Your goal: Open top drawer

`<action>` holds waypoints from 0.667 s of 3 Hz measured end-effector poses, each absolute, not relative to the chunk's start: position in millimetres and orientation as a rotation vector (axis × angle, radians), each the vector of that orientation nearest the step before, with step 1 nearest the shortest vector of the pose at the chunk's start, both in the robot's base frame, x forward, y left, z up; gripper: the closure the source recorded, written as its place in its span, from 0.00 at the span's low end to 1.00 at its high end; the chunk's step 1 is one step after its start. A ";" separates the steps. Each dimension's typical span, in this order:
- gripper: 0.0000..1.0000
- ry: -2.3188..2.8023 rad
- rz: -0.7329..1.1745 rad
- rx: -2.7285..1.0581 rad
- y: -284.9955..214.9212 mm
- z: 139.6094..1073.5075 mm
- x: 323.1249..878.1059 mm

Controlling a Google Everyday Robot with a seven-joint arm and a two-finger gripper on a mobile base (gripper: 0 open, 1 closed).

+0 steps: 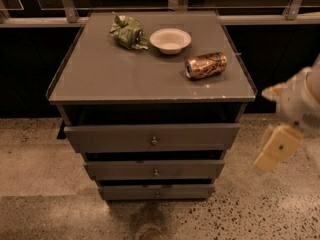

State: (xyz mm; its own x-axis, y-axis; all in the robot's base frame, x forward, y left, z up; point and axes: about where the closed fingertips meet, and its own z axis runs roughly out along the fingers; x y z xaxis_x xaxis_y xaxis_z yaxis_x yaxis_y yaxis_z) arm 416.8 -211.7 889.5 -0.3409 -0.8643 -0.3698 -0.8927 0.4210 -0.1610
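Camera view, top drawer (115, 136) slightly out, can (206, 65), bowl (170, 39), green wrapper (128, 31) on cabinet top (125, 76), pincer (277, 146) well right (grip: cannot tell).

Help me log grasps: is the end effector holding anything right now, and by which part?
Nothing appears to be held. The end effector hangs to the right of the cabinet, apart from the top drawer and its knob.
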 end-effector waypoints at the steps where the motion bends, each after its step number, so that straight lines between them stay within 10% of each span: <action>1: 0.00 2.318 0.104 -1.422 -222.3 861.9 407.2; 2: 0.00 2.318 0.104 -1.422 -222.3 861.8 407.2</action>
State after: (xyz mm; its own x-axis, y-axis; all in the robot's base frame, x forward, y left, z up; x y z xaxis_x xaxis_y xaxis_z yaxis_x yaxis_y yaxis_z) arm 407.2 -222.3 861.8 -0.3910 -0.8357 -0.3856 -0.8668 0.4752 -0.1511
